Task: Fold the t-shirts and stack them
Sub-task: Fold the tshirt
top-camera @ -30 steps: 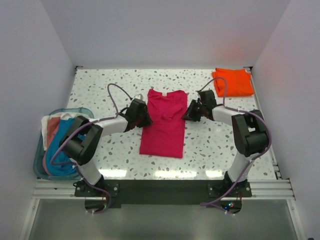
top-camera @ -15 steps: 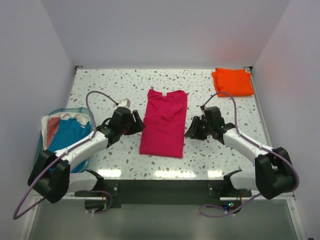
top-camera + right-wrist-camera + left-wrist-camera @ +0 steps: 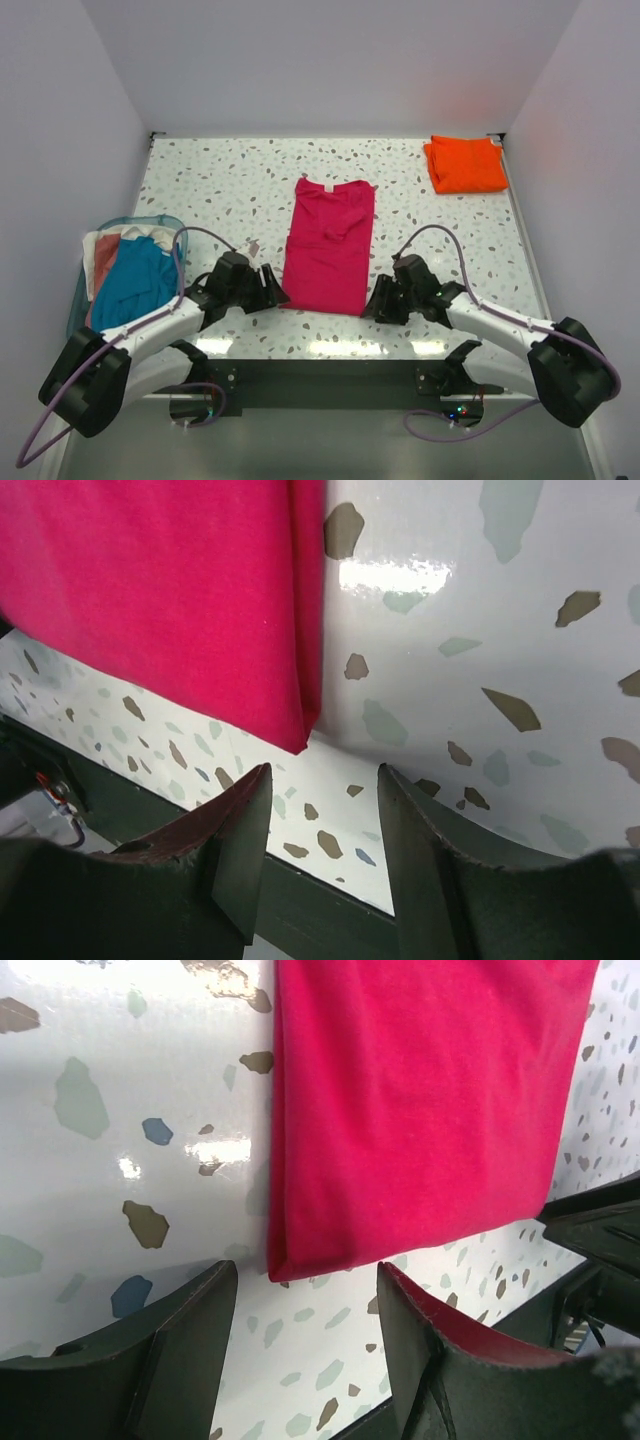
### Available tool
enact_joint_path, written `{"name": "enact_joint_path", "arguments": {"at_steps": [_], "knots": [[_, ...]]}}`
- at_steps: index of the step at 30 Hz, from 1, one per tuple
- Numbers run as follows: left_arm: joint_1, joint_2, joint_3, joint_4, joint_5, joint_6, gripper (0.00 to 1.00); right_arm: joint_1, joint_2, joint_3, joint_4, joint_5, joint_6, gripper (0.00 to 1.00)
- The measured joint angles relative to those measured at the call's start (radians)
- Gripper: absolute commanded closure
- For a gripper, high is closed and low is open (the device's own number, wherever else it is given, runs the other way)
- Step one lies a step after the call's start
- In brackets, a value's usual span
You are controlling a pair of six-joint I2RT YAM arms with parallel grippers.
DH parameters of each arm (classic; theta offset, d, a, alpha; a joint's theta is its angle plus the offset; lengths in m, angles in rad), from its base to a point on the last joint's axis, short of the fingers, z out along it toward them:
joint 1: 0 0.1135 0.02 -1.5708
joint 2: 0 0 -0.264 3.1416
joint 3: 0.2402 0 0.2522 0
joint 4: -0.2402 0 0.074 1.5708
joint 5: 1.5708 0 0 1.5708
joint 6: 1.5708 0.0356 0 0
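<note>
Both tools sit low by the near edge of the counter (image 3: 200, 180). The left tool (image 3: 305, 1280) has its jaws spread wide with nothing between them, just off the near left corner of the magenta t-shirt (image 3: 328, 250). The right tool (image 3: 323, 772) is spread too and empty, at the shirt's near right corner. That shirt lies flat as a long strip, hem by the near edge, collar toward mid-counter. A basket (image 3: 73, 328) of clothes sits at the left edge. The orange t-shirt (image 3: 465, 165) sits folded in the far right corner.
</note>
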State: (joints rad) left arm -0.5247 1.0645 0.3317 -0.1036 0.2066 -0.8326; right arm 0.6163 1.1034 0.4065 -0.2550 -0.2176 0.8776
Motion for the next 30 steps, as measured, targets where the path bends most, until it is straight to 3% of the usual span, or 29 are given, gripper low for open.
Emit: {"name": "enact_joint_path", "arguments": {"at_steps": [14,20,22,26,27,28,30], "knots": [[0.000,0.013,-0.060,0.102,0.047,-0.041,0.60,0.045,0.022,-0.048,0.164,0.073,0.159,0.54],[-0.050,0.038,-0.059,0.127,0.021,-0.049,0.70,0.047,0.055,-0.052,0.214,0.073,0.172,0.60],[-0.072,0.050,-0.057,0.134,0.008,-0.059,0.75,0.050,0.057,-0.055,0.222,0.073,0.172,0.66],[-0.124,0.085,-0.045,0.143,-0.023,-0.080,1.00,0.052,0.062,-0.061,0.223,0.074,0.165,0.85],[-0.137,0.087,-0.043,0.139,-0.035,-0.086,1.00,0.052,0.061,-0.061,0.220,0.074,0.160,0.95],[-0.150,0.085,-0.040,0.133,-0.047,-0.092,1.00,0.052,0.061,-0.061,0.214,0.073,0.152,1.00],[-0.173,0.073,-0.035,0.109,-0.065,-0.099,1.00,0.052,0.052,-0.061,0.199,0.073,0.138,1.00]]}}
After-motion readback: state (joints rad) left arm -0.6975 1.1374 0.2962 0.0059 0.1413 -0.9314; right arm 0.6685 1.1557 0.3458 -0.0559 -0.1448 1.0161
